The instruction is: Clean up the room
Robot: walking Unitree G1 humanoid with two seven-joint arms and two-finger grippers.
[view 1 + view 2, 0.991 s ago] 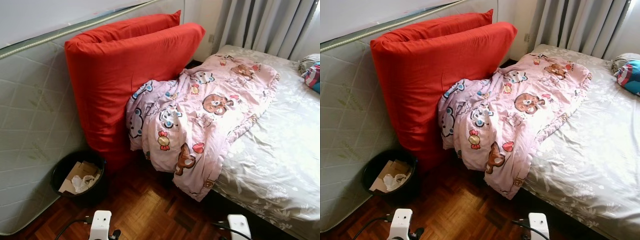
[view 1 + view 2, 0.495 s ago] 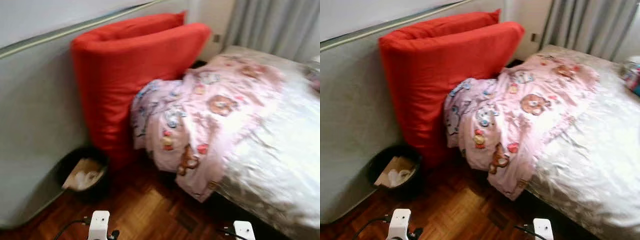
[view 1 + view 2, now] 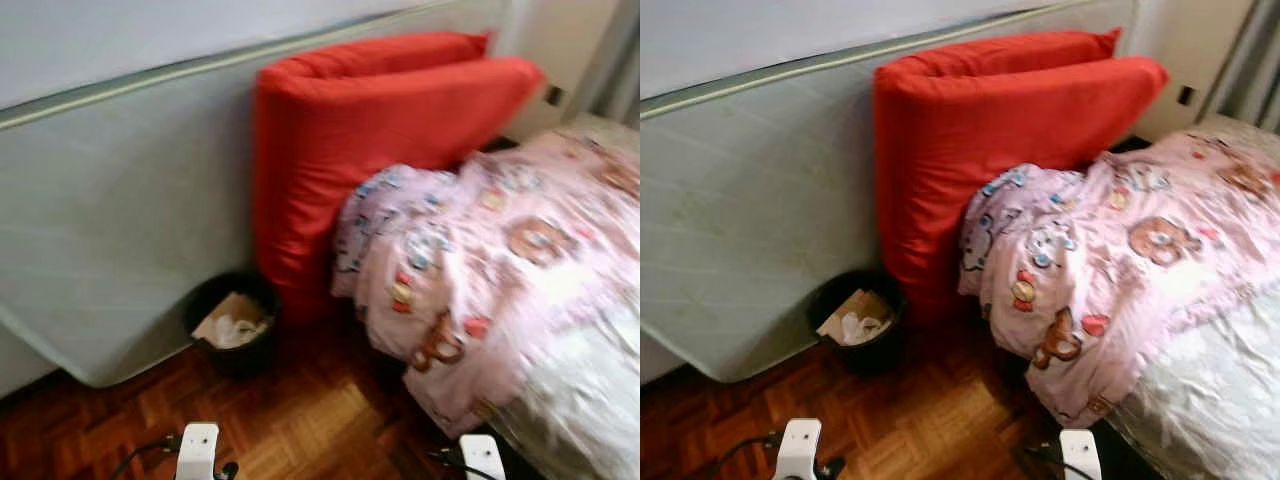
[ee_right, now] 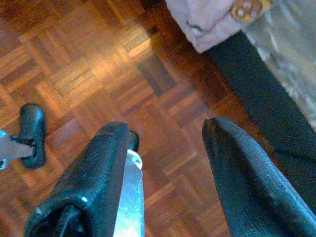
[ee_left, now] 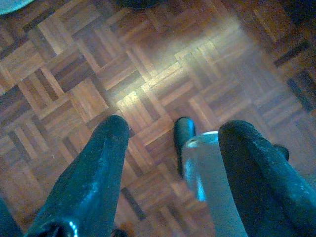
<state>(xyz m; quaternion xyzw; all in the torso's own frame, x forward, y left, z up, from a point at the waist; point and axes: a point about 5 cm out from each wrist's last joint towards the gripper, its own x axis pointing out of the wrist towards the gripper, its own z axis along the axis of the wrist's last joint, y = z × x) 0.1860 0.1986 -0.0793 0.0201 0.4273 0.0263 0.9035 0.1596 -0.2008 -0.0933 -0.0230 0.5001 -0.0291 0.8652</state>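
While my head view is blurred, both arms hang low over the parquet floor (image 5: 148, 74), left claw (image 5: 170, 163) and right claw (image 4: 163, 163) spread wide, holding nothing. Misjudging distance, I could kick the wastebasket (image 3: 858, 322) on the left or snag the pink cartoon blanket (image 3: 1120, 260) spilling off the bed (image 3: 1210, 400) on the right.

So the pink blanket (image 3: 1120, 250), printed with cartoon bears and candies, is bunched up in a heap and spills off the edge of the bed (image 3: 1220, 400), one corner hanging down near the parquet floor (image 3: 920, 420). Its upper end is pushed up against a big red cushion (image 3: 990, 130) that stands folded on edge. Just beside the cushion's base sits a small black wastebasket (image 3: 855, 325), upright on the floor, holding cardboard scraps and crumpled white paper.
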